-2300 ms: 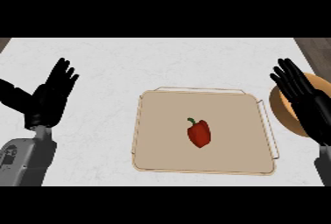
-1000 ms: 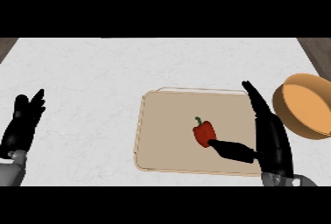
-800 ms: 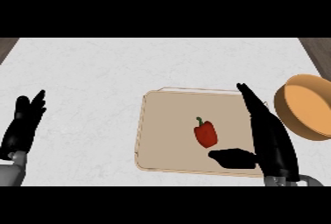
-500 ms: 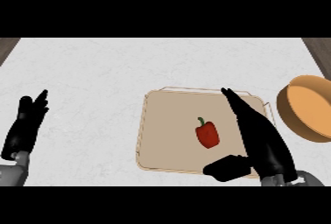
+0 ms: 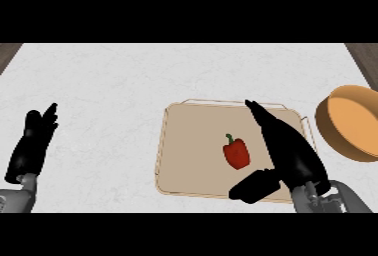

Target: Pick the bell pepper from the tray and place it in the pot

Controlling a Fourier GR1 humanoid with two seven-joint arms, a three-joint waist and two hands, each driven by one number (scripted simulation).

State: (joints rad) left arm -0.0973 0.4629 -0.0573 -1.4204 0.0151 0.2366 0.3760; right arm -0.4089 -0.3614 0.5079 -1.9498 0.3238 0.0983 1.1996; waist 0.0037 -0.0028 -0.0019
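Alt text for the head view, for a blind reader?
The robot's open right hand hangs over a beige square tray, fingers straight, just right of the red bell pepper lying on it. An orange round pot sits at the right edge on the white counter; the open left hand rests at lower left.

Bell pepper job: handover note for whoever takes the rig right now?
Left hand: open, resting at the counter's left edge, holding nothing.
Right hand: open over the tray, fingers straight just right of the bell pepper, thumb below it; nothing grasped.
Bell pepper: lying on the tray, near its middle.
Pot: right of the tray, nothing visible in it.
Done: right hand brought alongside the pepper.
Left: close on the pepper, lift it, carry it right, release it in the pot.
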